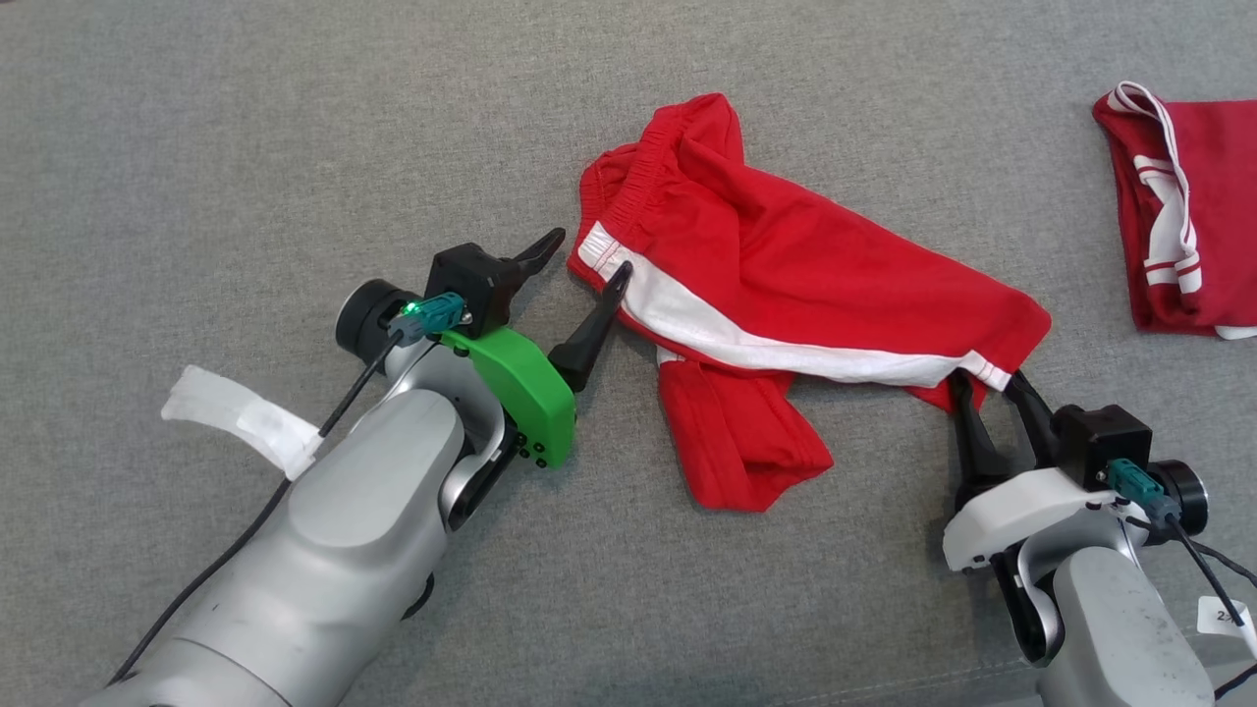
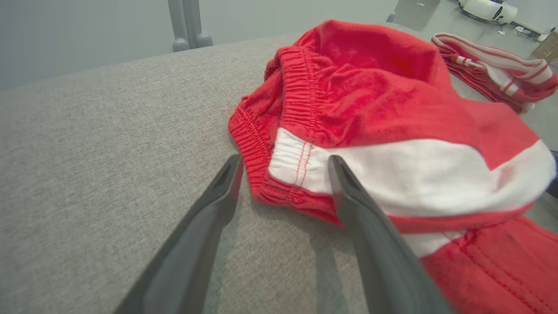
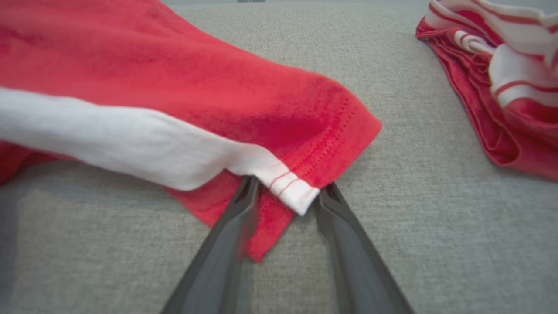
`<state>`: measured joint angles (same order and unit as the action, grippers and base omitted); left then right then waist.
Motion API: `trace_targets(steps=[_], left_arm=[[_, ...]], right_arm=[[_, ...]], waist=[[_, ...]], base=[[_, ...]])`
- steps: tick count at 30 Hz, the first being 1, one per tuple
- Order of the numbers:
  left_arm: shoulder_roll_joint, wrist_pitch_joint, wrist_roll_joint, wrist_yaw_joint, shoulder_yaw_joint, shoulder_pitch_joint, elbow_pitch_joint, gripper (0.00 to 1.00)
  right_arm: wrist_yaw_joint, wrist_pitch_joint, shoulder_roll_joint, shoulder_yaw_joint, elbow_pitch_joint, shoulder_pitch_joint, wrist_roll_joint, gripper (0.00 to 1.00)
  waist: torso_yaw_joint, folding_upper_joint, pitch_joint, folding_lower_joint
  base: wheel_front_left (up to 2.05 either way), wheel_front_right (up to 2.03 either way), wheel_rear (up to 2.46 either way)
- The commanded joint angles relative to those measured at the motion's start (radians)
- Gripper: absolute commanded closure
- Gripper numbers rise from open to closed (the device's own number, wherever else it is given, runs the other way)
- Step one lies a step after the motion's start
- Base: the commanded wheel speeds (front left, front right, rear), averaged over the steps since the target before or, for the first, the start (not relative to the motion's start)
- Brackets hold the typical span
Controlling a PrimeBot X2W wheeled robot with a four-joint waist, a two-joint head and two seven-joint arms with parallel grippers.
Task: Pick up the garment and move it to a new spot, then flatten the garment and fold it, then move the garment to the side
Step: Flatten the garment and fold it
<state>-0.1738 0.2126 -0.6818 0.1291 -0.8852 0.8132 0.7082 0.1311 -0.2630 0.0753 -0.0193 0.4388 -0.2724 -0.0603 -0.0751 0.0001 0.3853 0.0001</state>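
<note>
Head view: a crumpled red garment (image 1: 786, 285) with a white side stripe lies mid-tabletop (image 1: 245, 118) on grey woven cloth. A second striped garment (image 1: 1188, 226) lies at the right. Left wrist view: the left gripper (image 2: 285, 159) has its fingers spread beside the ribbed elastic waistband. Right wrist view: the right gripper (image 3: 288, 185) has its fingers apart, astride the stitched hem corner.

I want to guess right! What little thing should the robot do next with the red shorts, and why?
Probably pinch both grippers shut. The open left gripper straddles the waistband corner of the shorts, and the right gripper flanks the hem corner, so both seem lined up to grab.
</note>
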Motion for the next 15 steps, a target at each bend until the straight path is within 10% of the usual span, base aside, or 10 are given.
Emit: trace_targets(steps=[1, 8, 11, 15], left_arm=[[-0.007, 0.006, -0.026, 0.003, -0.025, 0.024, -0.005, 0.00], [-0.018, 0.026, -0.102, 0.003, -0.102, 0.059, 0.029, 0.00], [-0.018, 0.031, -0.125, 0.003, -0.129, 0.069, 0.046, 0.41], [-0.017, 0.037, -0.158, 0.003, -0.167, 0.073, 0.062, 0.53]], right_arm=[[-0.001, -0.002, 0.009, 0.000, 0.008, -0.007, -0.010, 0.45], [-0.001, -0.002, 0.015, 0.006, 0.011, -0.004, -0.013, 0.63], [-0.001, -0.002, 0.015, 0.016, 0.008, -0.010, -0.015, 0.65], [-0.001, -0.002, 0.016, 0.029, 0.012, -0.018, -0.017, 0.64]], waist=[[0.001, -0.0001, 0.000, -0.0001], [-0.005, -0.0001, -0.003, -0.0001], [-0.013, -0.0001, -0.004, -0.0001], [-0.031, -0.0001, -0.005, -0.0001]], base=[[0.00, 0.00, 0.00], [0.00, 0.00, 0.00], [0.00, 0.00, 0.00], [0.00, 0.00, 0.00]])
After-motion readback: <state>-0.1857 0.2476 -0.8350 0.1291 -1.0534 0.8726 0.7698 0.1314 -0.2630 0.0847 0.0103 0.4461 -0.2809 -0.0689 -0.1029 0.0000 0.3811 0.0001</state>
